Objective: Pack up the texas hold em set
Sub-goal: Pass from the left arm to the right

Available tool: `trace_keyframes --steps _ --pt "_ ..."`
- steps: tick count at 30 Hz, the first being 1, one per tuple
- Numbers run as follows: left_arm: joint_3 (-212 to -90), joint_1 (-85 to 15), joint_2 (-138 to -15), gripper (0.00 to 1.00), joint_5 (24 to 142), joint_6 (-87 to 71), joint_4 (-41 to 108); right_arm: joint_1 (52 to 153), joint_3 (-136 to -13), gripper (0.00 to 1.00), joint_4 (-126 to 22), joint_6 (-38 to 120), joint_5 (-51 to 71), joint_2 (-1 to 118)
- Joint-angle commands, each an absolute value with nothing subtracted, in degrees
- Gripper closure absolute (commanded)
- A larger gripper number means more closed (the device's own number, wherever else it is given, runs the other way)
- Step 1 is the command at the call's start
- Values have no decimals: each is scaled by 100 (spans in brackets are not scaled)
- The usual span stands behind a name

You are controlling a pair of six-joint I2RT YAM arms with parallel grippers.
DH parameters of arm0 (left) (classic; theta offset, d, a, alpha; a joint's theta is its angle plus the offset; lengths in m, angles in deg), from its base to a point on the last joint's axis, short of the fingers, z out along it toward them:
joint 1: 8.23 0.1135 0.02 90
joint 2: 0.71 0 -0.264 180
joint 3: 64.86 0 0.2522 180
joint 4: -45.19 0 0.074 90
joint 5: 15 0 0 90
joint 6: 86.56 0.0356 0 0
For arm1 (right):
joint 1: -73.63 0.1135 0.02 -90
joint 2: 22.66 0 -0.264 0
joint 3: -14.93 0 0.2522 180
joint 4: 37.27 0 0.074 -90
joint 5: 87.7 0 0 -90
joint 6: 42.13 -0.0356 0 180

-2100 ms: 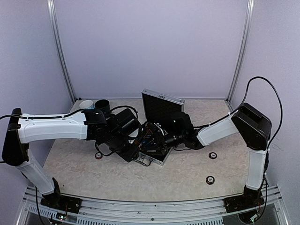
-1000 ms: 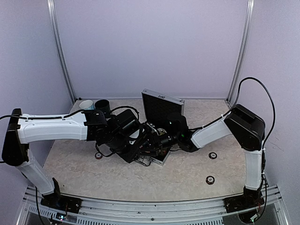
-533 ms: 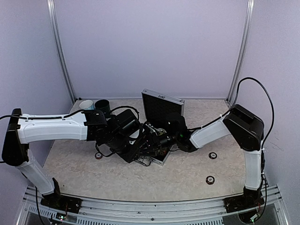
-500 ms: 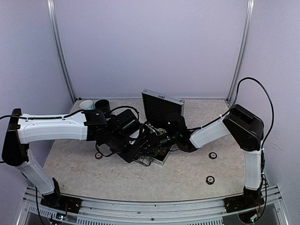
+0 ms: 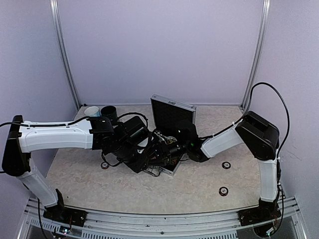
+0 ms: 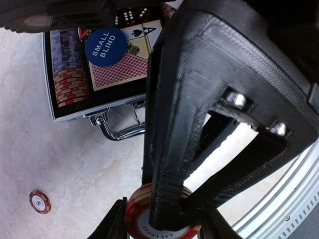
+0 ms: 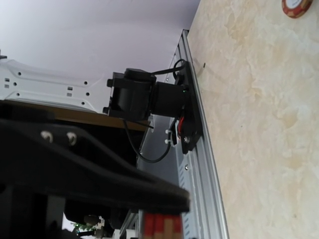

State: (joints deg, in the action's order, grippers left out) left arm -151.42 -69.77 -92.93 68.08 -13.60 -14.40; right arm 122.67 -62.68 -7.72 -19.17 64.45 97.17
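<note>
The silver case (image 5: 172, 168) lies open at the table's centre, its black-lined lid (image 5: 172, 113) upright. The left wrist view shows its chip rows (image 6: 70, 69), a blue "SMALL BLIND" button (image 6: 105, 43), a card deck (image 6: 130, 67), red dice (image 6: 133, 15) and the chrome handle (image 6: 119, 130). My left gripper (image 6: 162, 224) is shut on a stack of red chips, "LAS VEGAS" on the top one, in front of the case. A finger (image 6: 184, 99) of my right gripper (image 5: 167, 148) lies across the top chip's face. The chips' striped edges show in the right wrist view; one of that gripper's own fingertips shows beside them.
Loose red chips lie on the table at the left (image 5: 104, 165), the right (image 5: 226, 165) and the front right (image 5: 223, 190); one (image 6: 40, 201) shows near the left gripper. A light-blue mug (image 5: 91, 111) and a dark-green mug (image 5: 108, 110) stand at the back left.
My right arm has reached further left over the case until its gripper meets the left gripper. The left arm has stayed still.
</note>
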Motion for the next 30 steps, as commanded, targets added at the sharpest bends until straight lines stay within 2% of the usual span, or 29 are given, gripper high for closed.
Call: trace_keyframes --steps 1,7,13,21,24,28,30 --pt "-15125 -7020 -9272 64 6706 -1300 -1341 12329 -6340 76 -546 -2002 6497 9838" --pt "-15106 -7024 -9273 64 6690 -1300 -1339 12329 -6342 83 -499 -2055 6473 9842" --pt "-15077 -7022 -9264 64 6660 -1310 -1327 12329 -6327 100 -449 -2103 6453 9835" --pt "-15052 -7020 -9245 61 6656 -1330 -1305 12325 -6281 100 -463 -2090 6409 9784" --pt "-15026 -7021 -9233 52 6637 -1347 -1293 12314 -6249 100 -486 -2065 6391 9747" --pt "-14973 -7015 -9183 31 6571 -1366 -1230 12279 -6196 100 -607 -1959 6312 9659" --pt "-14956 -7020 -9121 15 6543 -1375 -1193 12255 -6177 100 -761 -1840 6256 9595"
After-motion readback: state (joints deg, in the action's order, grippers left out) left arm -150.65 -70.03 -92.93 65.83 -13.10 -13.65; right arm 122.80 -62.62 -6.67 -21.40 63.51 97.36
